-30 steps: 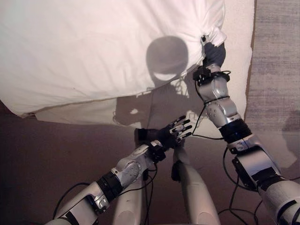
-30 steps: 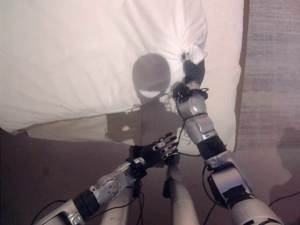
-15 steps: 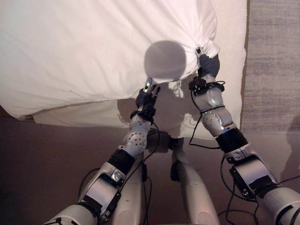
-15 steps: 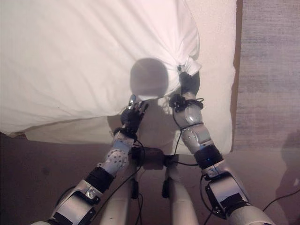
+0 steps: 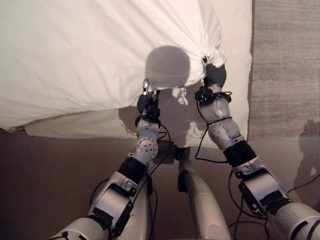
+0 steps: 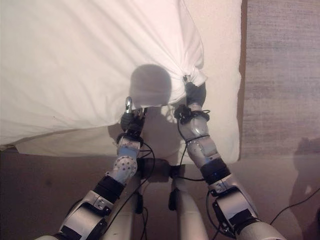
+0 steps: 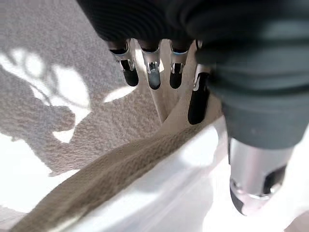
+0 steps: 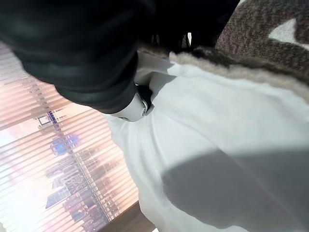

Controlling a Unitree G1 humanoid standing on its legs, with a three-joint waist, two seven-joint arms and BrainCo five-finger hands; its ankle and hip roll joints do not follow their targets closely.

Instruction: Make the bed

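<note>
**Duvet edge: one hand on, one reaching**

Brown floor (image 5: 45, 170) runs along the near side of the bed (image 5: 235, 60), with a grey woven rug (image 5: 285, 65) off to the robot's right. Your right hand (image 5: 215, 75) has the white duvet (image 5: 75, 60) bunched at its near corner, fingers curled into the cloth. Your left hand (image 5: 146, 100) sits at the duvet's near edge; in its wrist view the fingers (image 7: 153, 77) are straight, holding nothing. Pull now and only one side may travel, skewing the duvet across the bed or slipping the bunched corner loose.
</note>
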